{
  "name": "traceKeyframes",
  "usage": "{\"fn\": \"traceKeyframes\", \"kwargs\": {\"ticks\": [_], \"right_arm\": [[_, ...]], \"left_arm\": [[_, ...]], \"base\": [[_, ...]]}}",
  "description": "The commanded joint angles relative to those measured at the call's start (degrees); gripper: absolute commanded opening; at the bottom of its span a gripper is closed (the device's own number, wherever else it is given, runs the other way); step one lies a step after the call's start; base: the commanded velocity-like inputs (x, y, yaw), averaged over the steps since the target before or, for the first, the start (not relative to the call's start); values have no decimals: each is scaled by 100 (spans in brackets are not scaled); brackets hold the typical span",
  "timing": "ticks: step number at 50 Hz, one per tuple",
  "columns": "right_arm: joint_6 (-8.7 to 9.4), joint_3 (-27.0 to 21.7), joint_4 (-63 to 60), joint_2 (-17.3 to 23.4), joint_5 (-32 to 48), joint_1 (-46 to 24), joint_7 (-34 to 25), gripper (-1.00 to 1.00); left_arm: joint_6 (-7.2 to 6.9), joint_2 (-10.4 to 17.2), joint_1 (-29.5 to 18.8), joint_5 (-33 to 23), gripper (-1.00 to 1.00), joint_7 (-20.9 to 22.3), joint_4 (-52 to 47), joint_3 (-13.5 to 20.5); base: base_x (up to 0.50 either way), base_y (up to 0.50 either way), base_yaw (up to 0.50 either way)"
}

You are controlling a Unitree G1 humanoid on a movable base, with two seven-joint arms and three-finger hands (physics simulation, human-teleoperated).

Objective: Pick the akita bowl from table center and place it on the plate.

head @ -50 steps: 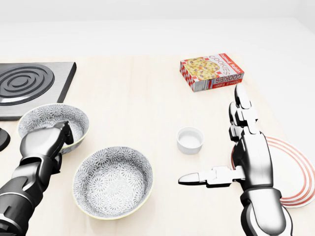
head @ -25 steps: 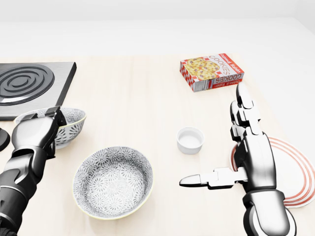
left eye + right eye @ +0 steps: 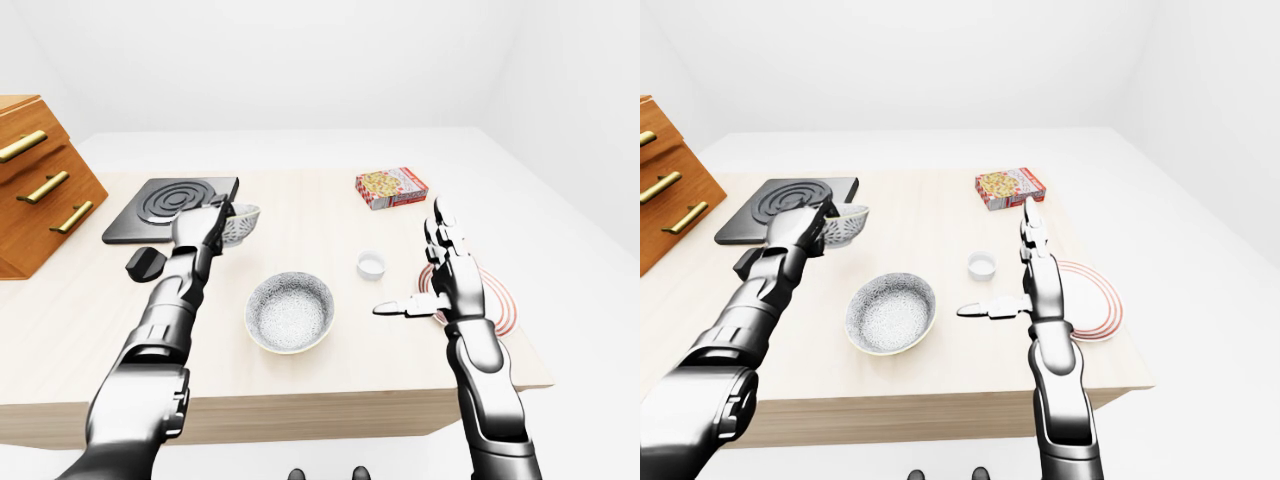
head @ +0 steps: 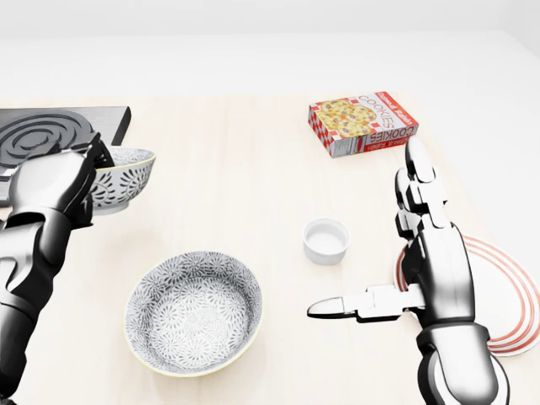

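My left robot hand (image 4: pixel 55 181) grips the akita bowl (image 4: pixel 126 173) by its rim, clear of the counter (image 4: pixel 236 160) for carrying, far left of the plate (image 4: pixel 506 295); my right robot hand (image 4: pixel 434 270) hangs wide open at the plate's edge.

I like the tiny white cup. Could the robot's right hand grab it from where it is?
Probably yes. The right hand is open and empty, and the white cup sits just left of it in the head view, with only bare table between.
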State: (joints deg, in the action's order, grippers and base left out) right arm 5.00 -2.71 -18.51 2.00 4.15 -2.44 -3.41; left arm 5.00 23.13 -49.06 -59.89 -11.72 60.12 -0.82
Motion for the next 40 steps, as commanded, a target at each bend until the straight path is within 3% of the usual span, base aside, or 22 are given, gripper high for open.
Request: {"fn": "traceKeyframes", "kwargs": {"ticks": [1,7,15,20,33,40], "right_arm": [[0,17,-64,39,72,-159,-42,100],[0,-42,-146,233,304,-598,-224,100],[0,-95,379,717,1122,-1958,-806,100],[0,-17,1509,997,1621,-3023,-1408,100],[0,140,3863,905,2124,-4498,-2049,100],[0,189,5552,903,2404,-5211,-1807,100]], "left_arm": [[0,-35,344,-347,-100,501,-1427,234],[0,-130,539,-383,-100,692,-1957,273],[0,-302,836,-430,-100,857,-2480,280],[0,-424,1050,-446,-100,1046,-2944,278],[0,-712,1473,-377,-100,1606,-4139,308],[0,-815,1621,-355,-100,1737,-4485,298]], "base": [[0,0,0],[0,0,0],[0,0,0],[0,0,0],[0,0,0],[0,0,0]]}}
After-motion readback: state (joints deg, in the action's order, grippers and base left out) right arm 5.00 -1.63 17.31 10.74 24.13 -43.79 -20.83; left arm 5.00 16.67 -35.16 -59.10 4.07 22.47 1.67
